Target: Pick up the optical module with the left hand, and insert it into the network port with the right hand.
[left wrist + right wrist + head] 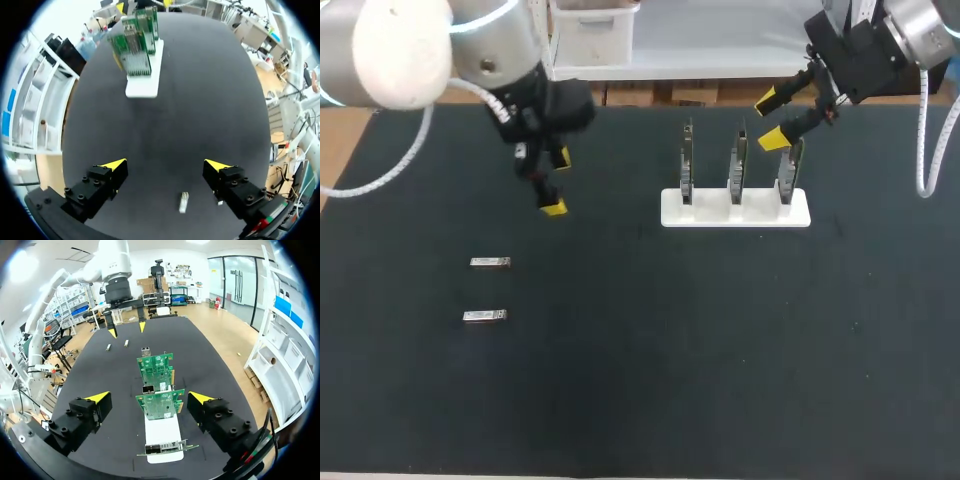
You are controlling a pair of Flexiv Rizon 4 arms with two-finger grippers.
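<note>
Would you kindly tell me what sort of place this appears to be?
Probably a robotics lab bench for electronics assembly: a black-matted table, a white stand holding three upright circuit boards, and two small optical modules lying loose.

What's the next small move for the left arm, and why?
Probably shift the left gripper over the nearer optical module and lower it. Its fingers are open and empty, and that module and the other module lie untouched on the mat. The right gripper hangs open by the boards.
</note>
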